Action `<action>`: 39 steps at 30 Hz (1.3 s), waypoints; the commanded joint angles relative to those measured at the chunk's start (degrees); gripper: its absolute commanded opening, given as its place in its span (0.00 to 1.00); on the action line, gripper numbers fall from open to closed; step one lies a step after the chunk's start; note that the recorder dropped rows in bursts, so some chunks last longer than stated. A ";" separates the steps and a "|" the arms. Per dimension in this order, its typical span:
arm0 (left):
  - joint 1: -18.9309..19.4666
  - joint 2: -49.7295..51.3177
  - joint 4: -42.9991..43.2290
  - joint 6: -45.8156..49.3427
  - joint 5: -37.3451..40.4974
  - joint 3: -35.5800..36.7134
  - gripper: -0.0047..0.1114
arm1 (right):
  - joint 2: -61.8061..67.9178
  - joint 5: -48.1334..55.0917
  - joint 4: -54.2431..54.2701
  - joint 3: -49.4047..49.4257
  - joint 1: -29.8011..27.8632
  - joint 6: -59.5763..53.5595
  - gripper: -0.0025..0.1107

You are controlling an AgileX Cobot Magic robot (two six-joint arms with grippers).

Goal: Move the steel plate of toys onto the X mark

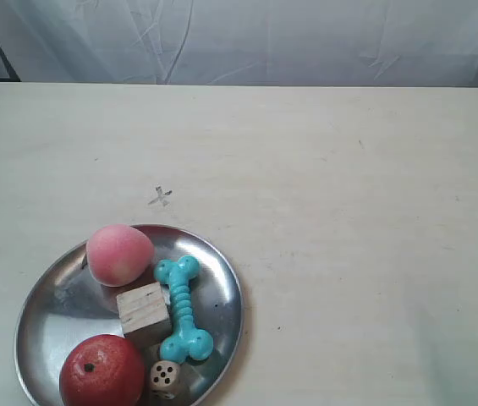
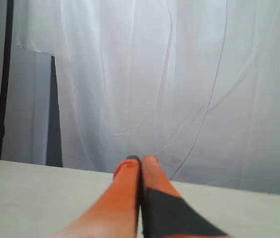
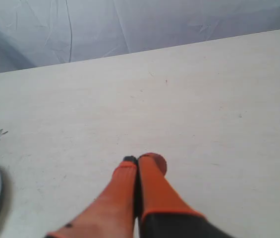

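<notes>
Left gripper (image 2: 140, 161) and right gripper (image 3: 139, 159) closed, empty; steel plate (image 1: 57, 317) holds peach (image 1: 118, 254), apple (image 1: 101, 372), bone (image 1: 184, 309), cube (image 1: 144, 309), die (image 1: 165, 375).

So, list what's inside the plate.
The plate holds a peach, cube, bone, apple and die. Its floor beneath them is covered, and its near rim is cut off by the frame.

Round silver steel plate (image 1: 52, 315): polished, reflective metal. Plain wooden cube (image 1: 144, 309): matt, grained. Turquoise ridged bone (image 1: 184, 309): smooth, glossy plastic. Pale beige tabletop (image 1: 348, 211): matt.
</notes>
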 commanded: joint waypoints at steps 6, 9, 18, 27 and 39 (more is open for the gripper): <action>0.02 -0.24 -11.81 -16.19 -8.78 0.25 0.04 | -0.31 -0.34 -0.11 0.12 -0.14 0.00 0.02; 0.02 -0.24 -11.81 -20.82 -8.36 0.25 0.04 | -0.31 -0.34 -0.11 0.12 -0.14 0.00 0.02; 0.02 -0.24 -15.54 -22.31 -5.25 0.25 0.04 | -0.31 -3.52 -1.16 0.12 -0.14 0.00 0.02; 0.02 8.59 -15.31 -21.77 5.91 -7.24 0.04 | -0.31 -28.13 21.46 0.12 -0.14 6.88 0.02; 0.02 48.45 10.54 -20.07 36.94 -35.79 0.04 | 6.68 -22.04 30.23 -10.05 -0.14 4.24 0.01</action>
